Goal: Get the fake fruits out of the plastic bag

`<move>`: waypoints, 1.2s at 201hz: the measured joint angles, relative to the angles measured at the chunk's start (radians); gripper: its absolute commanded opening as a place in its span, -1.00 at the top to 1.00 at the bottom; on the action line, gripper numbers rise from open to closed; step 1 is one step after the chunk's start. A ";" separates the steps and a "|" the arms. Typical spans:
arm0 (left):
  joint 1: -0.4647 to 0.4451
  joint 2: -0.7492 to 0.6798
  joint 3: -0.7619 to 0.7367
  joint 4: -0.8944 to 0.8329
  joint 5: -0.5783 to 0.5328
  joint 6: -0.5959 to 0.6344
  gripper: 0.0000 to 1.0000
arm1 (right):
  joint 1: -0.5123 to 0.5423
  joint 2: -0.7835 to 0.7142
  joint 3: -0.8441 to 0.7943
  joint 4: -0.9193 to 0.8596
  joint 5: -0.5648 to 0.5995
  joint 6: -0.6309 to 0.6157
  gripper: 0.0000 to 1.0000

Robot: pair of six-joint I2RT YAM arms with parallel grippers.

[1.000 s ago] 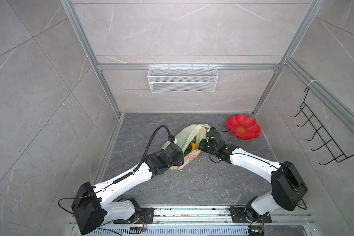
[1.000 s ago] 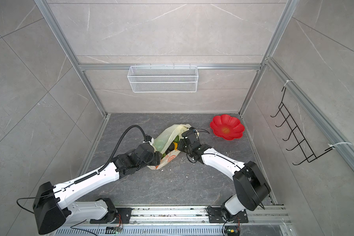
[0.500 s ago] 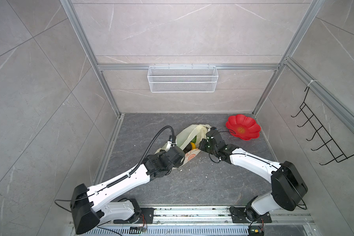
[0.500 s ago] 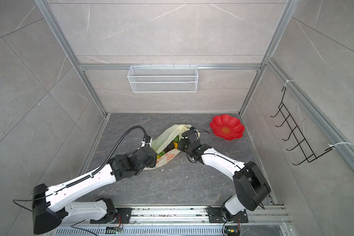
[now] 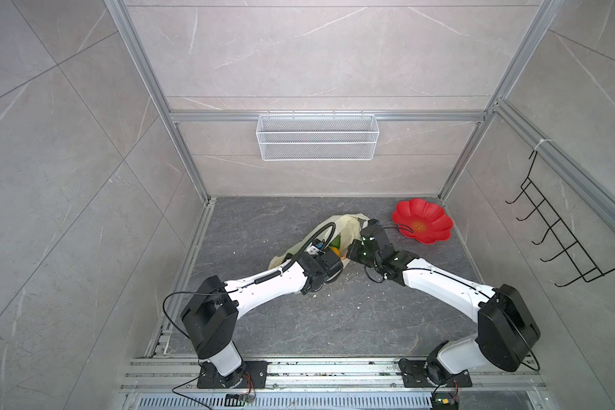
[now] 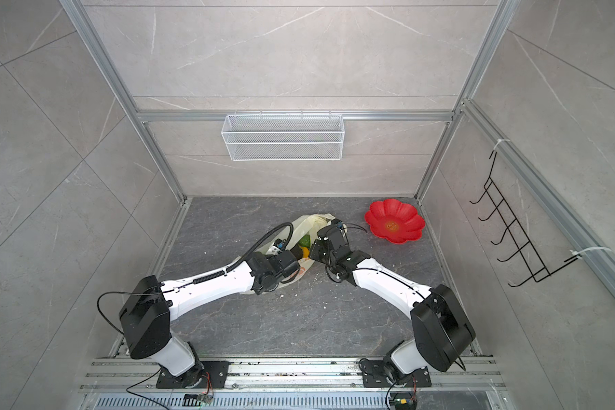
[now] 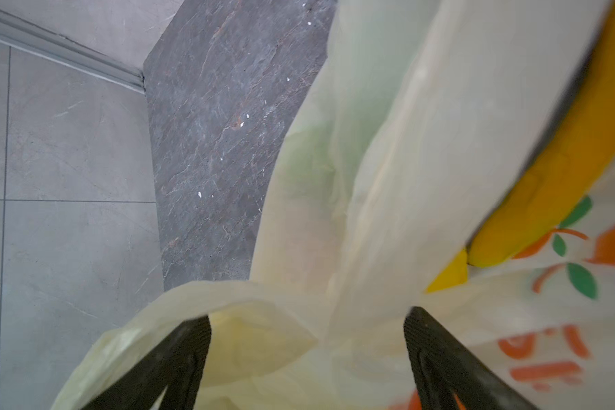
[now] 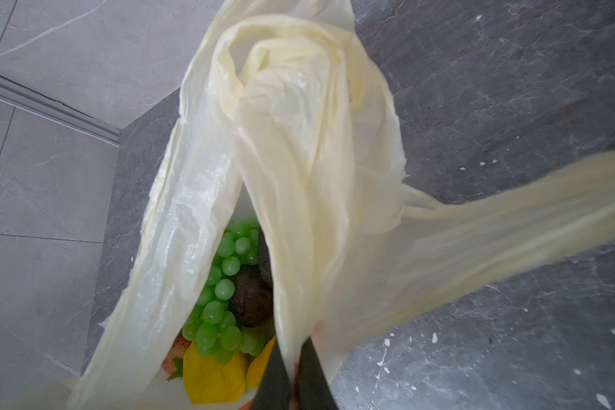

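Looking into the plastic bag (image 8: 299,142) through its open mouth: green grape bunch (image 8: 221,284), a dark round piece (image 8: 251,298) against it, a yellow piece (image 8: 213,369) nearer the camera, and a reddish piece (image 8: 174,351) half hidden under the film. The left wrist view adds a yellow banana (image 7: 561,159) lying on the printed side.

Bag position: on the dark floor (image 5: 299,330), mid-back, between the two wrists and well left of the red plate (image 5: 422,220).

Right gripper (image 8: 293,372): fingers pressed together, pinching the bag's rim and pulling one handle taut.

Left gripper (image 7: 306,355): fingers spread, loose bag film lying between them, no clamp visible.

Wire basket (image 5: 316,136) hangs on the back wall, above the bag.

Room: bare floor runs from the bag to the left wall rail and forward to the arm bases. The plate sits near the right wall. White flecks are scattered on the floor beside the bag.
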 measured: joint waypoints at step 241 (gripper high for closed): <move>0.708 -0.033 -0.182 0.626 1.030 -0.171 0.82 | -0.076 0.111 -0.274 0.542 -0.396 0.051 0.96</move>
